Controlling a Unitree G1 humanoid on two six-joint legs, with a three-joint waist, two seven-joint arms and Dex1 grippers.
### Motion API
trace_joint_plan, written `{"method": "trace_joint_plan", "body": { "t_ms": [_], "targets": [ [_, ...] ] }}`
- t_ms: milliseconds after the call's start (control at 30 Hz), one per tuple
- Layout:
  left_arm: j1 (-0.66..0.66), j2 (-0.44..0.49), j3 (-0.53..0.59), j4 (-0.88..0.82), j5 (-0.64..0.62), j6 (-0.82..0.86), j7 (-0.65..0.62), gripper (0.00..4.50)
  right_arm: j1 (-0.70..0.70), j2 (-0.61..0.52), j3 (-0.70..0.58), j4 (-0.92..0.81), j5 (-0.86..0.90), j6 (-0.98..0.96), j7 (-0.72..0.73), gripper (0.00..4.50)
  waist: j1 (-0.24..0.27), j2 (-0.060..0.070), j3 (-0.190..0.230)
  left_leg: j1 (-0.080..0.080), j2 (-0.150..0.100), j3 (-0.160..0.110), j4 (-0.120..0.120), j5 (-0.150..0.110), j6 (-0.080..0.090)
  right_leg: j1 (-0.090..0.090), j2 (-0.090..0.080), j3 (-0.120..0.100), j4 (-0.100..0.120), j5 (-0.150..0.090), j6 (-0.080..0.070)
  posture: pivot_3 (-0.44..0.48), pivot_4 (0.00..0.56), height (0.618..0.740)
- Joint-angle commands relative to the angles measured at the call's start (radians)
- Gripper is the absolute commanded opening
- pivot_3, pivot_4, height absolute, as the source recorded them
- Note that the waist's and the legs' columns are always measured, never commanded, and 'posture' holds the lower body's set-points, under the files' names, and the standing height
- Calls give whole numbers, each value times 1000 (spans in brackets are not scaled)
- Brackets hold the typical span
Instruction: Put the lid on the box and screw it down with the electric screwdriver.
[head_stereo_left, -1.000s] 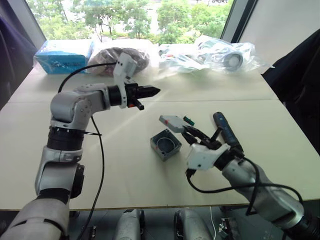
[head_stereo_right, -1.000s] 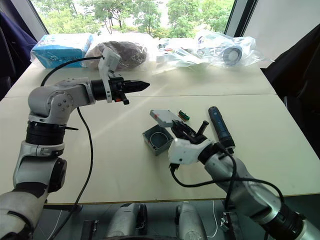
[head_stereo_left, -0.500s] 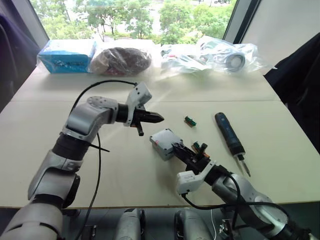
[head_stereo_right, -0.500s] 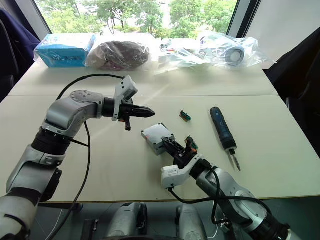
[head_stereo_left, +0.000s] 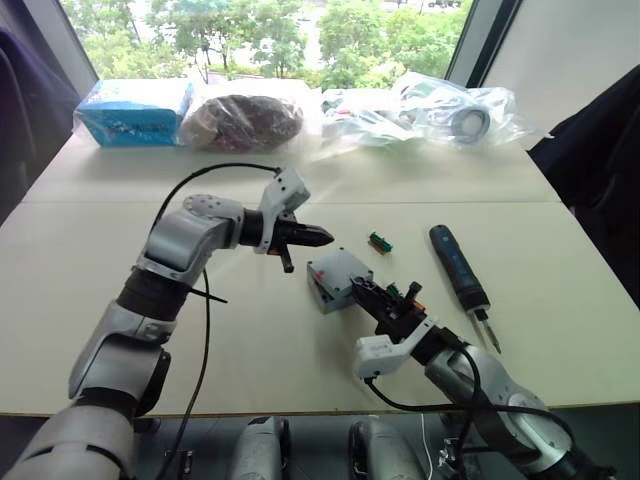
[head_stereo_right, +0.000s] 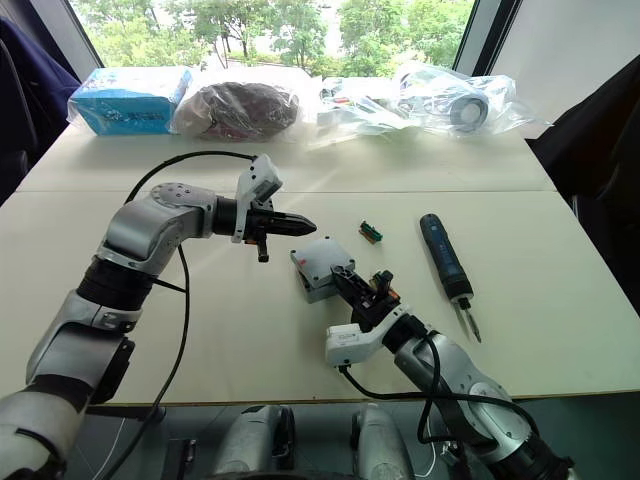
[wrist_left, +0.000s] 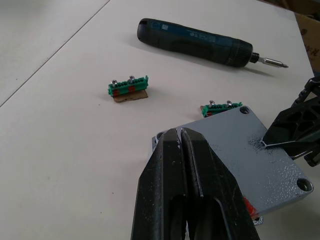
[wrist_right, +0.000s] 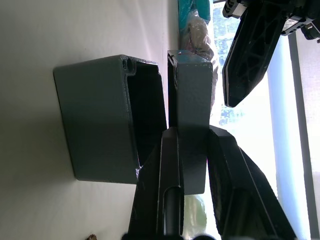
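flat grey lid (head_stereo_left: 341, 272), right end effector (head_stereo_left: 362, 294) gripping

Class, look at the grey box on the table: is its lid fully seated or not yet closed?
Not yet closed. In the right wrist view the lid, gripped by the right gripper, stands apart from the box, whose dark opening shows between them.

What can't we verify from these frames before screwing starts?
- Lid seating: in the right wrist view it stands off the box, with a gap; the right tool hides the near edge.
- Box interior: covered by the lid in the eye views.
- Left tool: hides the lid's near corner in the left wrist view.
- Screws in the green blocks: too small to count in the eye views.
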Motion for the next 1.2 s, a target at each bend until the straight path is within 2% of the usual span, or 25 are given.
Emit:
{"method": "trace_joint_plan", "body": {
  "t_ms": [33,300,600,1200],
  "targets": [
    [-15,-4,30,-11,8,-17,4,47,-15,25,-42,-56,-9,0,18,159,0,0,0,0,0,0,0,0,0,0,0,0,0,0,0,0,150,740],
    [-41,-17,33,89,65,-90,13,47,-17,88,-47,-118,-49,44,146,159,1,0,0,0,0,0,0,0,0,0,0,0,0,0,0,0,150,740],
    [-43,-43,34,73,69,-86,7,47,0,128,-46,-129,-91,80,281,159,-1,0,0,0,0,-1,0,0,0,1,0,-1,0,0,0,0,150,740],
    [-30,-51,37,9,56,-46,12,47,-31,181,-44,-104,-139,103,346,159,1,0,0,0,0,-1,1,0,0,1,0,-1,1,0,0,0,150,740]
  ]
}}
